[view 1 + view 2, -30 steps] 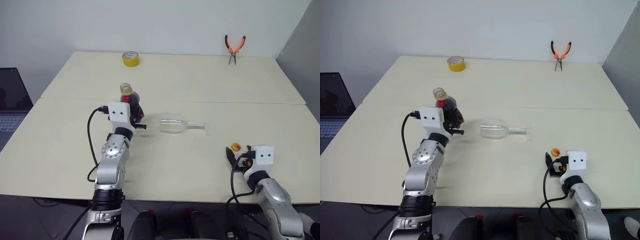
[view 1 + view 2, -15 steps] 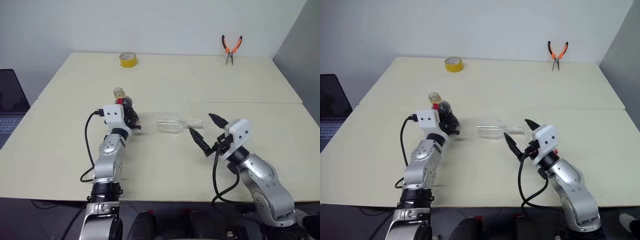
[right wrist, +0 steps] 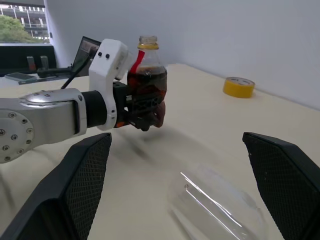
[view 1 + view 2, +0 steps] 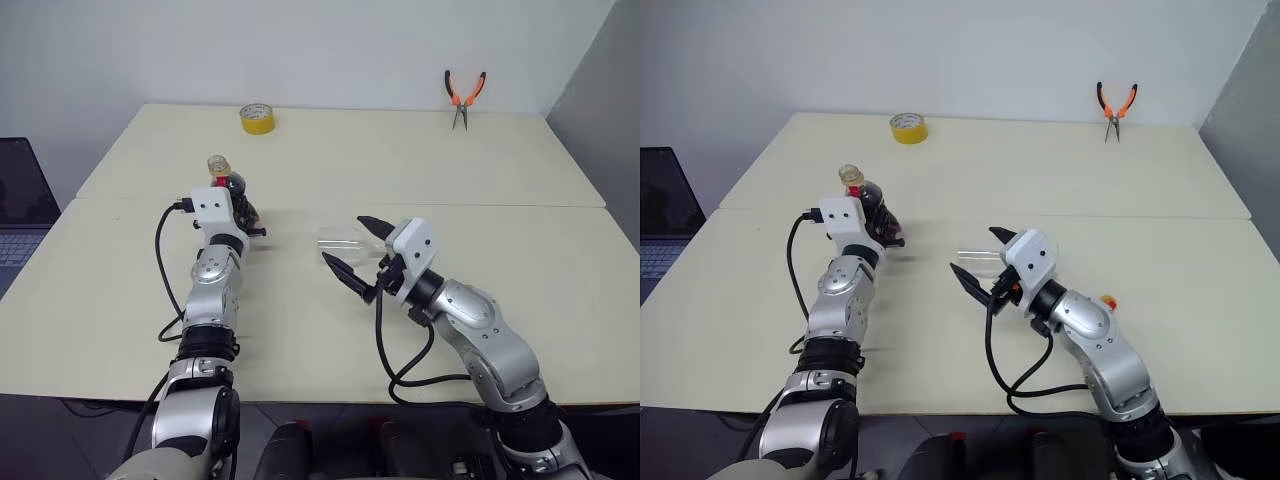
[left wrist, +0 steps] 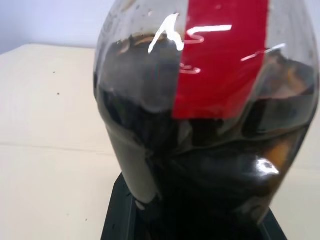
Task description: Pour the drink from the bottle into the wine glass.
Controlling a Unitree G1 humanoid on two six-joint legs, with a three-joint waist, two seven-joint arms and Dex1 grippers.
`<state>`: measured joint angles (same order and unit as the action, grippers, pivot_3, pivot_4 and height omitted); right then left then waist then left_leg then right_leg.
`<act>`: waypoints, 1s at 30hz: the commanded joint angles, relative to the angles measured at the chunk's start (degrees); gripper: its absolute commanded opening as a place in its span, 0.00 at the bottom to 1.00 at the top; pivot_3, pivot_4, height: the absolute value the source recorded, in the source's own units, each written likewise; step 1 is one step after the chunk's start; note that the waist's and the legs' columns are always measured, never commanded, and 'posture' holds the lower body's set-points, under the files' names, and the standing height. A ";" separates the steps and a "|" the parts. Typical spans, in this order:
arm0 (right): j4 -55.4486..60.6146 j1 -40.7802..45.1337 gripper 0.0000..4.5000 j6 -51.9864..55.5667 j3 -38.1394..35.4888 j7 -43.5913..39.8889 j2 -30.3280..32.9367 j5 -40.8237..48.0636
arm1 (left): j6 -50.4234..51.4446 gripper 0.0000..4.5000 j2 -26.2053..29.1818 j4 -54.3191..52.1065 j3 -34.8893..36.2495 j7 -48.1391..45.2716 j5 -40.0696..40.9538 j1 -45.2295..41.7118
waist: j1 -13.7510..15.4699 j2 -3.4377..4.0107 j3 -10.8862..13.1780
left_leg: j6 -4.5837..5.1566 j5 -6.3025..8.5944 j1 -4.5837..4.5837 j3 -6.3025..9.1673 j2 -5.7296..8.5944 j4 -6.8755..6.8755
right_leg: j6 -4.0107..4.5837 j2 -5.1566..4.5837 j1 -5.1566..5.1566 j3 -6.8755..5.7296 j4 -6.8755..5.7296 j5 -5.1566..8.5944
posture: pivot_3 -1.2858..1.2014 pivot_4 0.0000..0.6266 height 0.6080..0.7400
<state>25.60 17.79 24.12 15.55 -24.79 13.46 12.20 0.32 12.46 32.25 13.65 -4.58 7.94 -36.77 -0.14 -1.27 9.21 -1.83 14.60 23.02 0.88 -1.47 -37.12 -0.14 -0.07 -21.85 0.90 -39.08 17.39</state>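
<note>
Gripping the bottle (image 4: 228, 192) left of centre in the head view: left gripper (image 4: 243, 222) clamped tight round the narrower clear-plastic waist, bottle upright and lifted off the pale matte table (image 4: 500, 180). Open at the narrow neck, no cap on. Dark, near-black drink (image 5: 200, 165) filling the rounded belly in the left wrist view, glossy highlights on the plastic, red label strip running down the front. Lying on its side at centre frame, the wine glass (image 4: 342, 240): clear rounded bowl, thin stem mostly hidden behind the white wrist housing. Hanging just in front of the glass, right gripper (image 4: 355, 250) spread wide, two black tapered fingers (image 3: 75, 195) with a fine mesh-textured face, nothing between them. Lower right of the right eye view, small yellow-orange cap (image 4: 1107, 301) on the tabletop. Far edge: yellow tape roll (image 4: 258, 118), orange-handled pliers (image 4: 464, 95).
</note>
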 commanded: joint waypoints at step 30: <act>5.23 -6.56 1.00 -3.80 -4.74 -0.12 10.91 -8.65 | 6.33 0.99 2.44 -27.29 -3.34 -6.74 1.50 21.49 | -0.05 0.00 -0.01 | 0.01 0.01 -0.09 0.01 -0.03 0.02 | 0.00 -0.01 0.06 0.02 -0.05 0.00 | 0.52 0.24 1.00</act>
<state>28.14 11.45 22.25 12.22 -25.16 23.71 5.10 5.23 14.25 10.14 10.60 -10.31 8.40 -16.15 -0.19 -1.27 9.20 -1.82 14.61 22.92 0.90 -1.50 -37.10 -0.14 -0.08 -21.77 0.90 -39.12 17.39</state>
